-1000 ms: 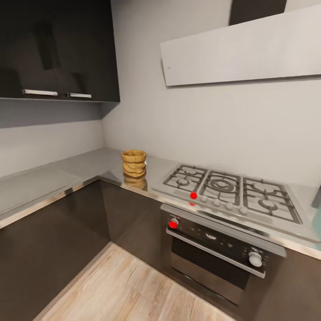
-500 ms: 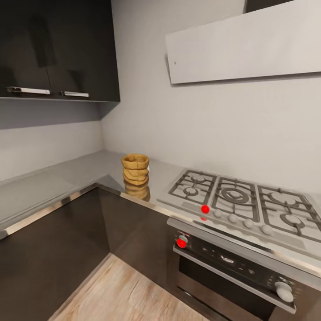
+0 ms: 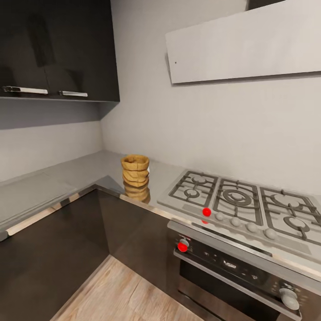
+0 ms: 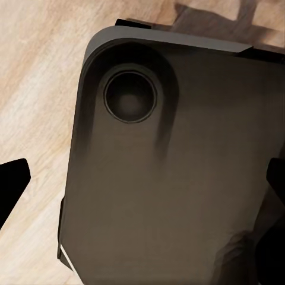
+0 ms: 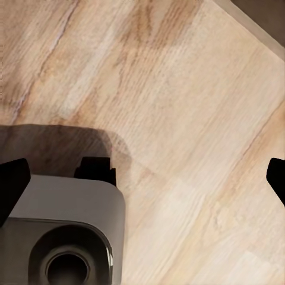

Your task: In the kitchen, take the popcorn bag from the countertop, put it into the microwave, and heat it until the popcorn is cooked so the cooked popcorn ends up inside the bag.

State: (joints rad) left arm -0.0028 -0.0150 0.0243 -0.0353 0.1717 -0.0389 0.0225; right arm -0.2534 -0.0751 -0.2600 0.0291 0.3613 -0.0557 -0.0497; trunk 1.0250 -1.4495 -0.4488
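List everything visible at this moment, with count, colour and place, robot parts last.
popcorn bag: one, mustard-tan, on the countertop near the corner
countertop: one, grey steel, L-shaped over dark cabinets
gas hob: one, grey with black grates, right of the bag
oven: one, black, under the hob
hood: one, white, above the hob
wall cabinets: dark, upper left
floor: pale wood
robot base: dark grey, below both wrist cameras
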